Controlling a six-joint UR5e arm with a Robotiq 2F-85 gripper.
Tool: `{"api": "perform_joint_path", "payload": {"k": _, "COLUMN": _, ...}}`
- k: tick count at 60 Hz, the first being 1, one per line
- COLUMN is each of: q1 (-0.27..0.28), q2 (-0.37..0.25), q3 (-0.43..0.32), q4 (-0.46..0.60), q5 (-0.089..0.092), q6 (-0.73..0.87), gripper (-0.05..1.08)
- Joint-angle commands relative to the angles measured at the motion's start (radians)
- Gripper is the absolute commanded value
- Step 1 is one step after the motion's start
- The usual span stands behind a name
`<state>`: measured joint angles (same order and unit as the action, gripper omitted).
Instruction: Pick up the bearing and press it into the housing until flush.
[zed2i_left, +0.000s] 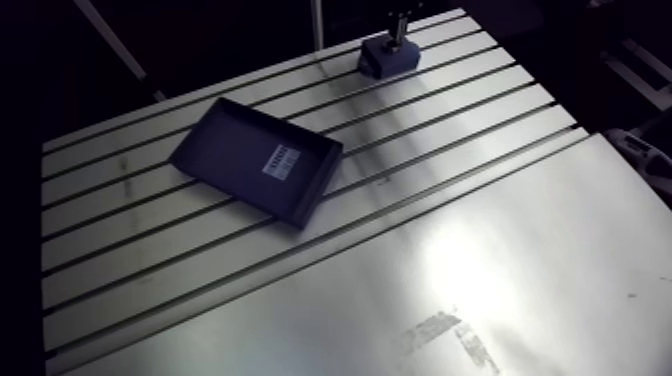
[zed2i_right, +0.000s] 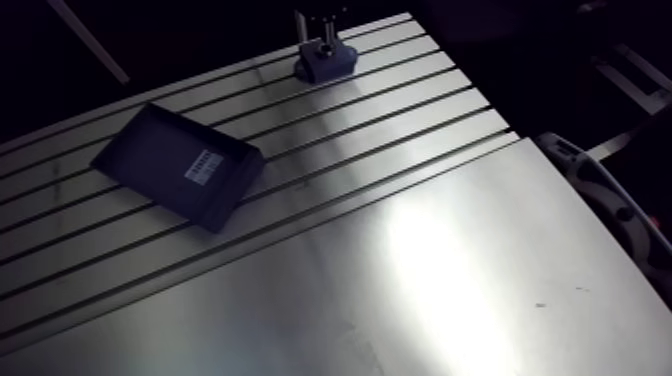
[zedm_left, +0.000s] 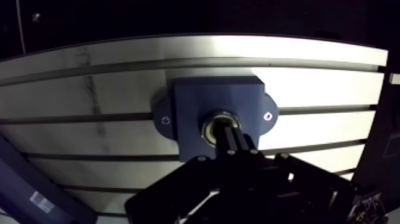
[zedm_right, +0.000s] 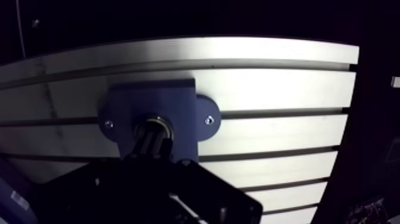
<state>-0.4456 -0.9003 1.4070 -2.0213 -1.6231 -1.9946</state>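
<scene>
Wrist view is showing the tool, closed tight and holding nothing, partly hiding the bearing sitting in the housing near the counter edge.

Bearing in dk-blue housing bore

My desk runs slotted across the upper left of the frame; a smooth sheet fills the lower right, glaring white. Darkness surrounds it.
</scene>
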Motion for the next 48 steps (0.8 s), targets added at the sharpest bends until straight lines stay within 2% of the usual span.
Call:
{"api": "perform_joint_path", "payload": {"k": 1, "q1": 0.002, "q2": 0.001, "q3": -0.001, "q4": -0.003, "q5": 0.001, "q6": -0.002, "gripper": 1.08}}
{"api": "perform_joint_path", "payload": {"k": 48, "q1": 0.005, "q2": 0.012, "q3": 0.008, "q4": -0.010, "q5": -0.001, "q6": -0.003, "gripper": 1.08}}
